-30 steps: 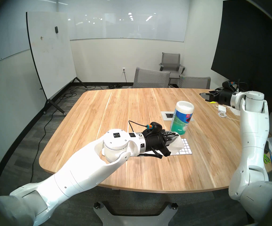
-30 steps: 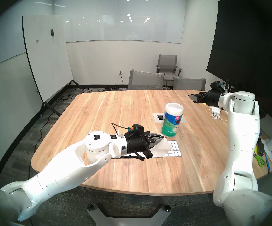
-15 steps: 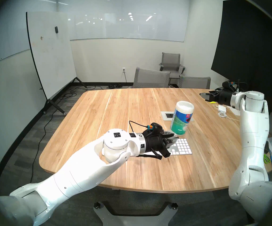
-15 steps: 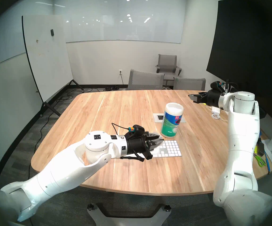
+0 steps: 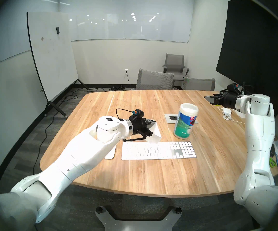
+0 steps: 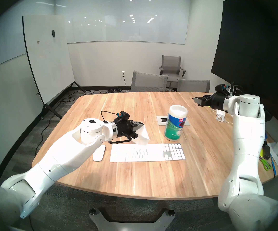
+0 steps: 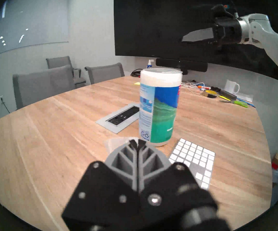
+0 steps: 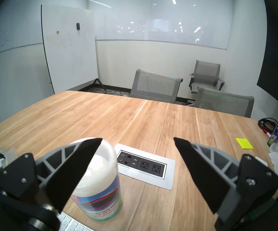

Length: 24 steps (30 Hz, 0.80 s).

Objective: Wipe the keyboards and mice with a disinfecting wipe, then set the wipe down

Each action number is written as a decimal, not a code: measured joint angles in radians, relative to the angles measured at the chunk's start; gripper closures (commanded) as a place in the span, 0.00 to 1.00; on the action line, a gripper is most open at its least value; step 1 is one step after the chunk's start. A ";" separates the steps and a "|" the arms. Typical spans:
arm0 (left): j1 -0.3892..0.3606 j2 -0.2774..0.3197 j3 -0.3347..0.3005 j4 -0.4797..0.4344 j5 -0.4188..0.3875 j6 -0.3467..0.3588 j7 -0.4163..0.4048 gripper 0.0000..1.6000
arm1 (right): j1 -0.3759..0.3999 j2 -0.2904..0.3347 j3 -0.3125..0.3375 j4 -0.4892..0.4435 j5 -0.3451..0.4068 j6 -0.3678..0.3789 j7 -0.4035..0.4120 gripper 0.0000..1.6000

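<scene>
Left gripper, jaws clamped on the wipe, hangs behind the keyboard; right gripper jaws apart. Next, probably: lower toward the table's near-left corner, onto the mouse.

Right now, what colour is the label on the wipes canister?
Blue on top fading to green below, on the wipes canister; clearest in the left wrist view.

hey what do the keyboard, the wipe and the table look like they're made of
Keyboard: matte white keys, probably plastic, in a silver, metal-looking frame.
Wipe: thin limp cloth, drooping in folds from the shut left pincer.
Table: light wood-grain planks, satin sheen; solid or laminate is unclear.
</scene>
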 measured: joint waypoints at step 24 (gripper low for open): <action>-0.210 -0.216 0.017 0.155 -0.067 0.217 -0.182 1.00 | 0.001 0.000 0.001 -0.002 0.000 -0.003 0.002 0.00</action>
